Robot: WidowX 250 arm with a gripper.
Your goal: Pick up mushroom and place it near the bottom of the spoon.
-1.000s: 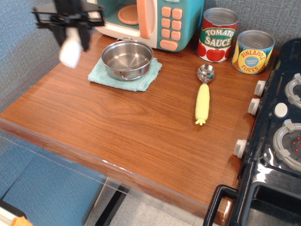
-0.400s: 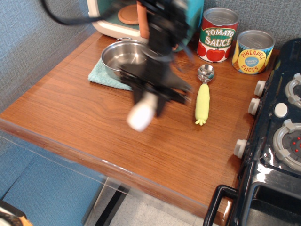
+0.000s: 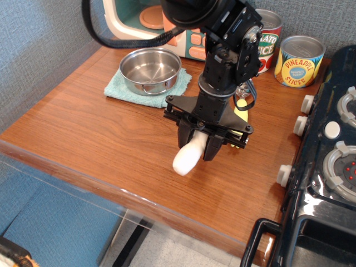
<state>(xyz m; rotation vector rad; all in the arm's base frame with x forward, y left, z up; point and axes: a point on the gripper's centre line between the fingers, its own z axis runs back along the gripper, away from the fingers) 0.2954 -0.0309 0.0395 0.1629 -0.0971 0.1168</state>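
My gripper (image 3: 198, 146) is shut on the mushroom (image 3: 188, 158), whose white stem points down and toward the camera; its cap is hidden between the fingers. The mushroom hangs just above the wooden counter (image 3: 111, 133), at the front middle. The spoon (image 3: 241, 112) lies right behind the gripper; only slivers of its pale yellow handle show past the arm, and its metal bowl is partly hidden.
A steel pot (image 3: 150, 69) sits on a teal cloth (image 3: 119, 89) at the back left. A toy microwave (image 3: 167, 22) stands behind it. A tomato sauce can (image 3: 268, 39) and a pineapple can (image 3: 299, 60) stand at the back right. A toy stove (image 3: 328, 167) borders the right side.
The arm has swung from the far left, over the pot, to the front middle, carrying the mushroom down close to the counter beside the spoon's handle.
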